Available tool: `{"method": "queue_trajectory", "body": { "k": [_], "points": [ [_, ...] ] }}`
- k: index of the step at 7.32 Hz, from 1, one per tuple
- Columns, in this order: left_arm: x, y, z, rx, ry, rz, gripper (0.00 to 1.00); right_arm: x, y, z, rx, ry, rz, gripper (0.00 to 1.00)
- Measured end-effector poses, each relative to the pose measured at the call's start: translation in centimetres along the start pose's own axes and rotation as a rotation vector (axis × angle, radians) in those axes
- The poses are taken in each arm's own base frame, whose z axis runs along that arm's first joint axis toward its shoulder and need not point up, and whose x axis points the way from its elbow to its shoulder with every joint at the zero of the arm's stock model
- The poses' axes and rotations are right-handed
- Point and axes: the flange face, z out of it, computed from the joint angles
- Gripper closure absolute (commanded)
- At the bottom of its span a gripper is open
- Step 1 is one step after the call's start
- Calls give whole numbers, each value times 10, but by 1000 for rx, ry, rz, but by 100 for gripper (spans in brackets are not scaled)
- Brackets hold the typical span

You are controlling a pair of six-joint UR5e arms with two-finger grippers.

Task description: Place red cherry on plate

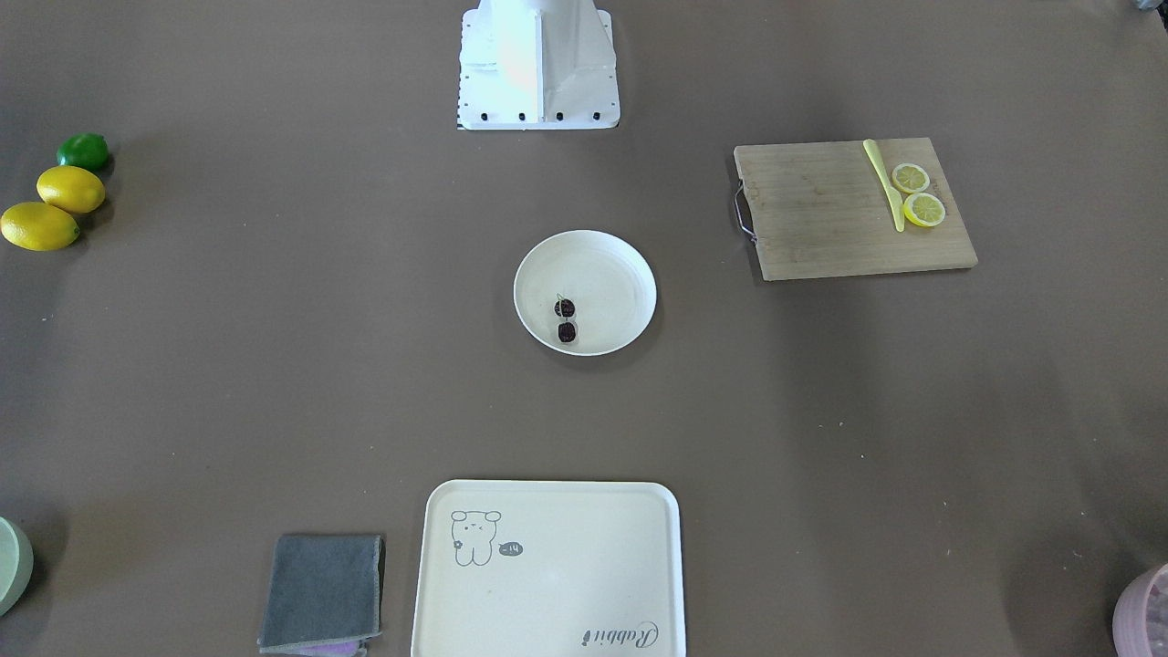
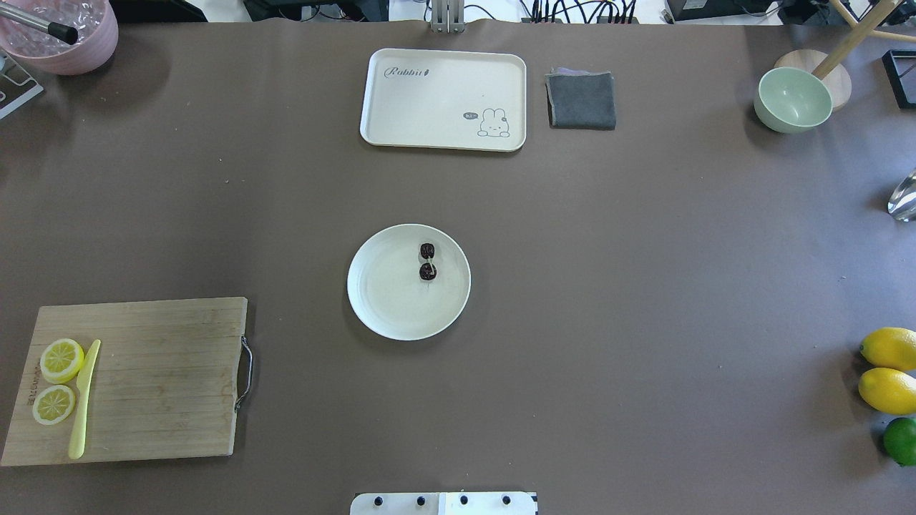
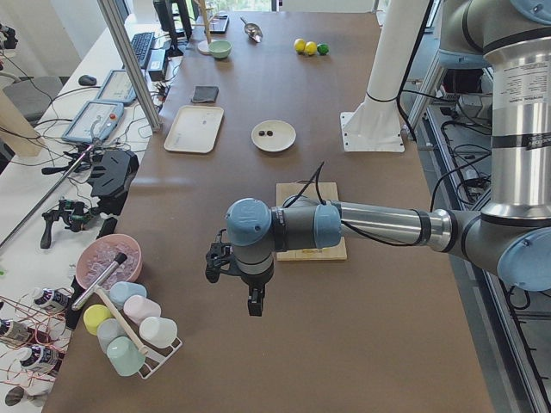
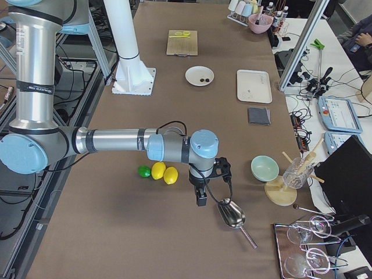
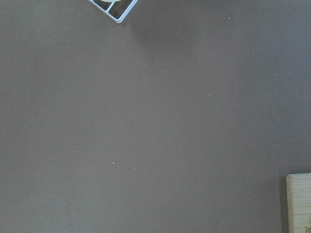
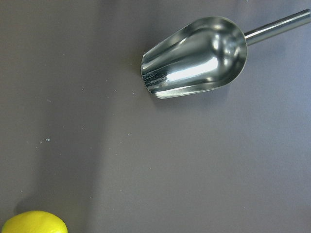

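The red cherry (image 1: 567, 319) (image 2: 427, 261), two dark round fruits on one thin stem, lies inside the round cream plate (image 1: 613, 272) (image 2: 390, 304) at the table's middle. Nothing touches it. Both arms are far from the plate. In the exterior left view my left gripper (image 3: 252, 301) hangs above bare table near the cutting board's end. In the exterior right view my right gripper (image 4: 201, 199) hangs between the lemons and a metal scoop. I cannot tell whether either gripper is open or shut. The wrist views show no fingers.
A cream tray (image 2: 444, 100) and a grey cloth (image 2: 581, 100) lie at the far side. A wooden cutting board (image 2: 150, 379) holds lemon slices and a yellow knife. Two lemons and a lime (image 2: 898, 436), a green bowl (image 2: 793, 100), a metal scoop (image 6: 194, 56) and a pink bowl (image 2: 64, 32) stand near the edges.
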Motion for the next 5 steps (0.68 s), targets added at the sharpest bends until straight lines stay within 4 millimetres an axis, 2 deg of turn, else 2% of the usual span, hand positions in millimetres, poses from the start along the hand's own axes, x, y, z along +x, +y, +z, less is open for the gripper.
{"method": "queue_trajectory", "body": {
  "k": [5],
  "points": [
    [1,0,-1,2,0,1,2,-1,0,0,3,-12,1,0]
  ]
}}
